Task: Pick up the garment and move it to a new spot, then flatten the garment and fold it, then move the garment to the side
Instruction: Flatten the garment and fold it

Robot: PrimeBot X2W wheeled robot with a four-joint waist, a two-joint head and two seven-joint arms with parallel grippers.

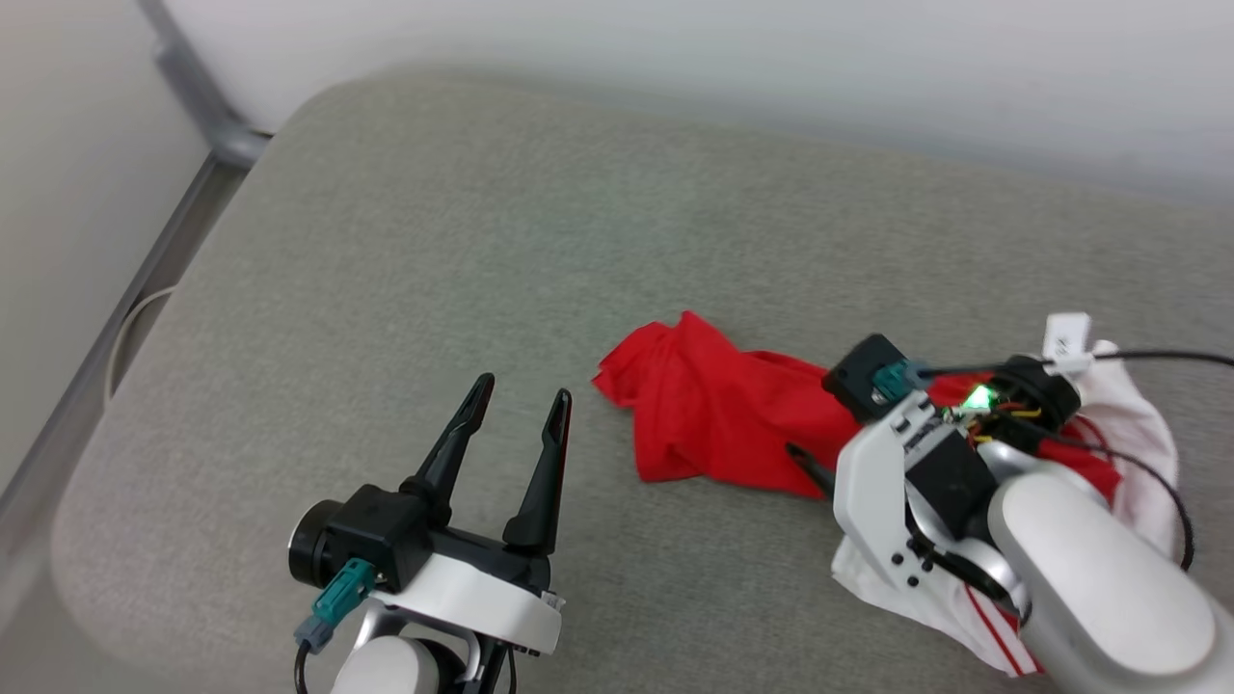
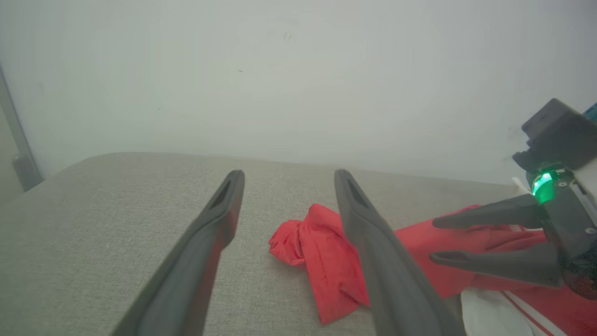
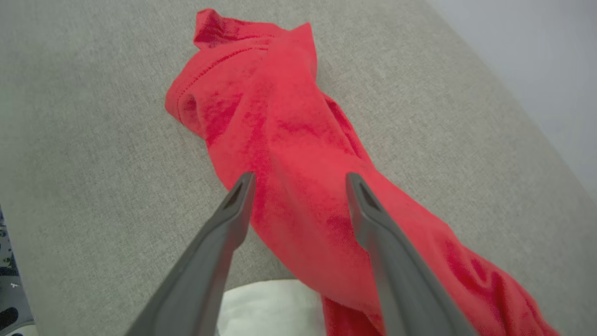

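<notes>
Garment (image 3: 289, 140): the red jersey shirt's twisted middle lies between the right gripper's (image 3: 299, 176) jaws, which stand wide and hold nothing. Whether the tips touch the cloth cannot be told. The shirt lies roped and bunched across the grey cushion (image 1: 386, 241), its red end towards the left gripper (image 1: 523, 388) and a white sleeve (image 1: 1147, 434) under the right wrist. The left gripper's jaws are also wide and empty, above bare cushion beside the red end, apart from it. Closing here would probably catch only the top fold, which could slip out on lifting. A mid-body grasp would leave both ends dragging, and the sleeve might snag the wrist cable (image 1: 1157, 357).
</notes>
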